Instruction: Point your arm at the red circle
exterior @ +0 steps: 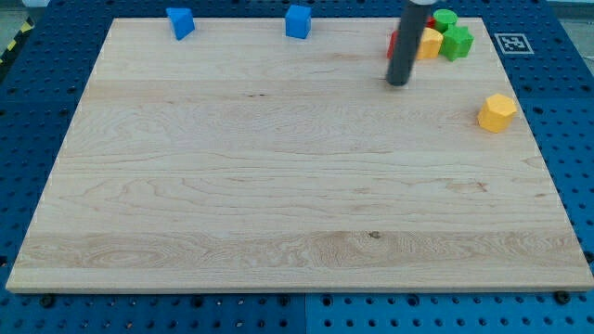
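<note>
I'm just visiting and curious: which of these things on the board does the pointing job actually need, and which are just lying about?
Part of the job:
- my tip, just below the red block
- red block, mostly hidden behind the rod; shape unclear

Just lying about:
- two blue blocks
- green blocks
- yellow block in the cluster
- yellow block alone
- wooden board

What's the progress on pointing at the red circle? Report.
Done: my tip has reached the cluster at the view's top right. In hand: it sits just below-left of the red block, which the rod mostly hides, beside the yellow block and green blocks. Left: closing the small remaining gap; I cannot tell if they touch.
</note>
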Robot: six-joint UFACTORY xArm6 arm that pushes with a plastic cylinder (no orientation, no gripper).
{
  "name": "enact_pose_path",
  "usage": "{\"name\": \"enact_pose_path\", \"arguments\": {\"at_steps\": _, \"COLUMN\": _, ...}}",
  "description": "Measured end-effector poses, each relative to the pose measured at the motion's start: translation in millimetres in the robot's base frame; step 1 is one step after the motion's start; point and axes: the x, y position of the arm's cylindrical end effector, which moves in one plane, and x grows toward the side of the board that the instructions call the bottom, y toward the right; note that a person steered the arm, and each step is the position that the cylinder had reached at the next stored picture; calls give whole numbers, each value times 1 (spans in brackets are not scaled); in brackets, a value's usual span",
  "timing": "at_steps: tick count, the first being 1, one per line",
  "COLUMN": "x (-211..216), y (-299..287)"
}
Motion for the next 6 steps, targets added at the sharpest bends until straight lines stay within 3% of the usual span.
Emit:
{"name": "enact_pose_path", "arguments": {"at_steps": 1, "x": -30, "y": -40}}
{"name": "enact_pose_path", "arguments": {"at_steps": 3, "x": -90, "y": -47}}
{"name": "enact_pose_path", "arguments": {"at_steps": 4, "x": -109, "y": -32}}
{"name": "enact_pose_path", "arguments": {"at_steps": 6, "x": -107, "y": 15}}
